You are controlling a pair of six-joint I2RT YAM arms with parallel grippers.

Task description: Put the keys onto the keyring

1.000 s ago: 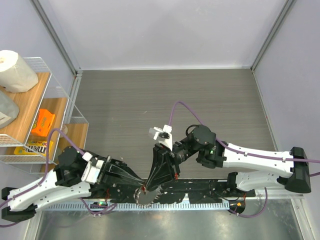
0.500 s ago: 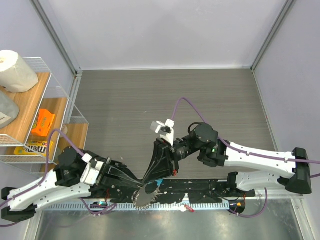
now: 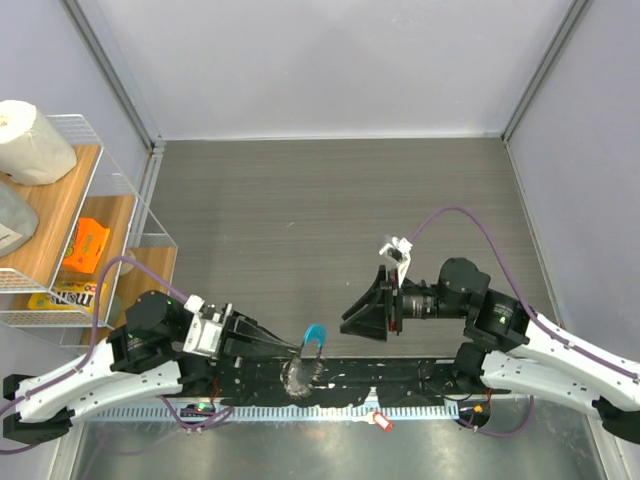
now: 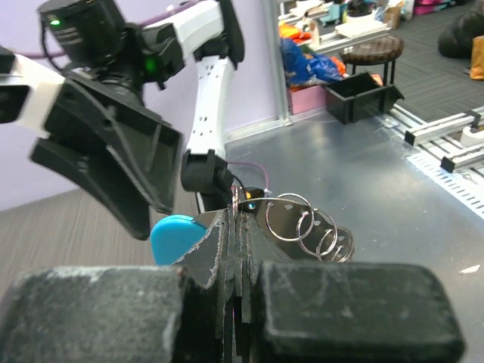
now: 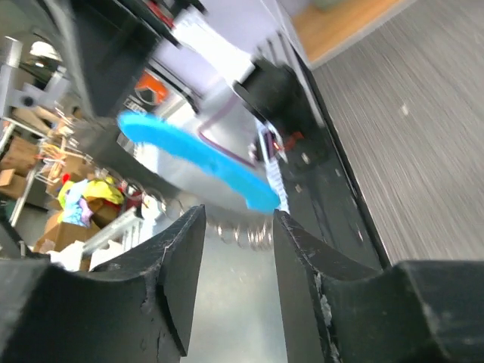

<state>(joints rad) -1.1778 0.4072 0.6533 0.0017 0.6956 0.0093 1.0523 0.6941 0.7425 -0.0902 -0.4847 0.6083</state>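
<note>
Small key [image 3: 380, 422] with a bright red plastic head and short silvery blade, lying loose on the grey metal ledge [image 3: 520, 450] at the near edge, in front of the arm bases and off the dark wood-grain table [image 3: 300, 200]; it is too small in the overhead view for the direction of its blade to be told. Silvery metal keyring [image 3: 298, 374] of overlapping wire loops with a light-blue crescent-shaped plastic tag [image 3: 315, 335], held off the surface by the left gripper [image 3: 293, 352], whose fingers are pressed together on it, tag uppermost and loops hanging toward the ledge. The right gripper [image 3: 350, 318] hovers just right of the keyring, pointing at it, fingers apart with nothing between them; in its own wrist view the tag and loops show beyond the gap. The deciding relation: the key lies nearer to the bases than both grippers and to the right of the keyring, apart from it, on the right arm's side, so the free right gripper is judged the nearer one to fetch it
</note>
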